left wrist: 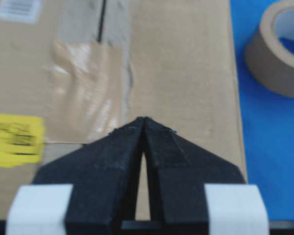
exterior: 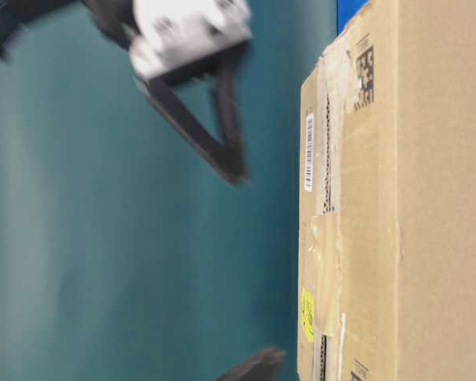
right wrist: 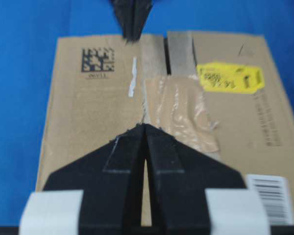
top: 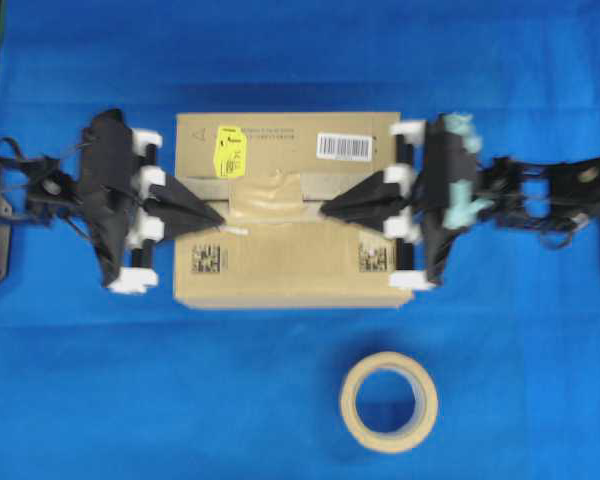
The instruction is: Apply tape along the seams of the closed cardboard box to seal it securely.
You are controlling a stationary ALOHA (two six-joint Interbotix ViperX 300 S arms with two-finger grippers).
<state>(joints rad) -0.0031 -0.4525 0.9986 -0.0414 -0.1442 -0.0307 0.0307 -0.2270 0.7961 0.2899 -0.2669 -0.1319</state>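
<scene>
The cardboard box (top: 280,260) lies in the middle of the blue table, top flaps closed. A wrinkled tan piece of tape (top: 265,200) lies over the seam (top: 340,188) near the yellow sticker (top: 230,150). The seam's dark slit (left wrist: 102,19) runs on past the tape (left wrist: 88,93). My left gripper (top: 223,215) is shut and empty, its tip by the tape's left end. My right gripper (top: 323,208) is shut and empty too, by the tape's (right wrist: 181,115) right end. In the table-level view the right gripper (exterior: 234,173) hangs clear above the box top (exterior: 428,198).
A beige tape roll (top: 388,402) lies flat on the table in front of the box; its near side is the roll (left wrist: 279,54) at the right of the left wrist view. A white barcode label (top: 344,146) and two black data-matrix codes (top: 208,258) mark the box top.
</scene>
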